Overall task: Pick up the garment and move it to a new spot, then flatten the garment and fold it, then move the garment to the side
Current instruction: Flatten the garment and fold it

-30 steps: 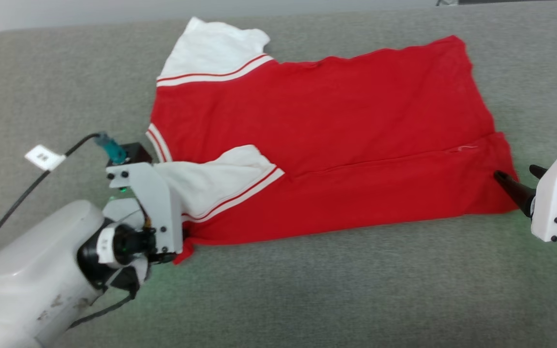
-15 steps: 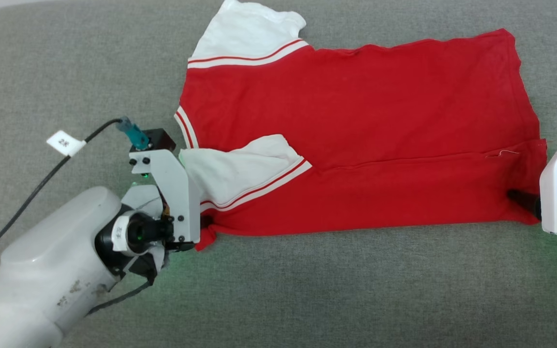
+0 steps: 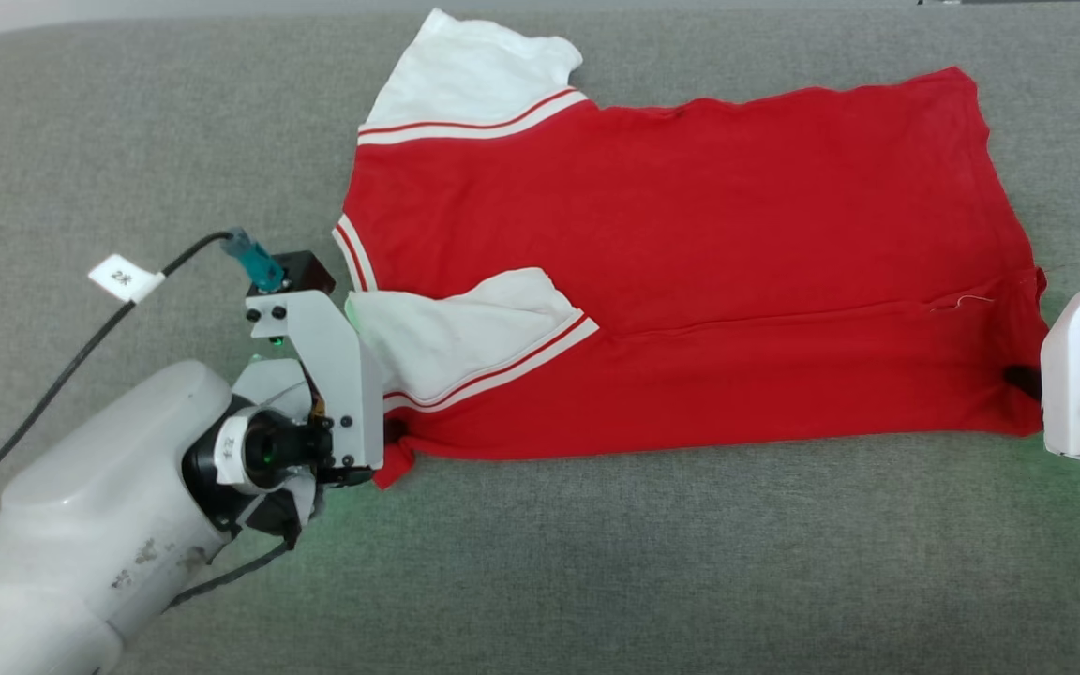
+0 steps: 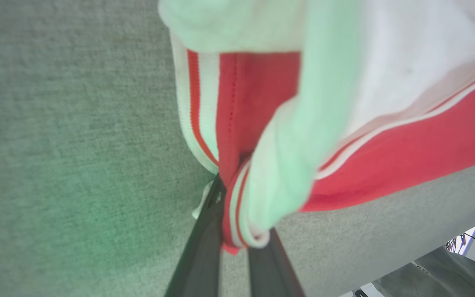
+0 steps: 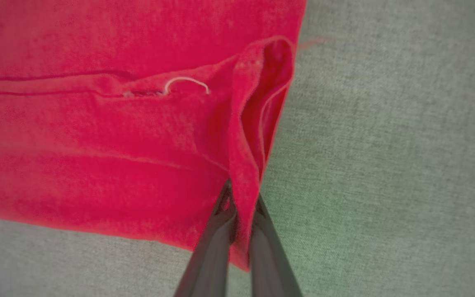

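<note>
Pale left forearm (image 3: 81, 525) angled in from lower left, left gripper (image 4: 241, 222) low, jaws pinched tight on shirt (image 3: 690, 234) corner, right gripper (image 5: 242, 198) at right edge, jaws clamped on hem

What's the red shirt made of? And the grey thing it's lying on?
Shirt: soft, matte knit cloth, probably cotton or a blend; it creases and bunches, with stitched hems and a loose thread.
Grey surface: matte woven fabric, like upholstery; a fine speckled weave shows. What lies under it cannot be told.
</note>
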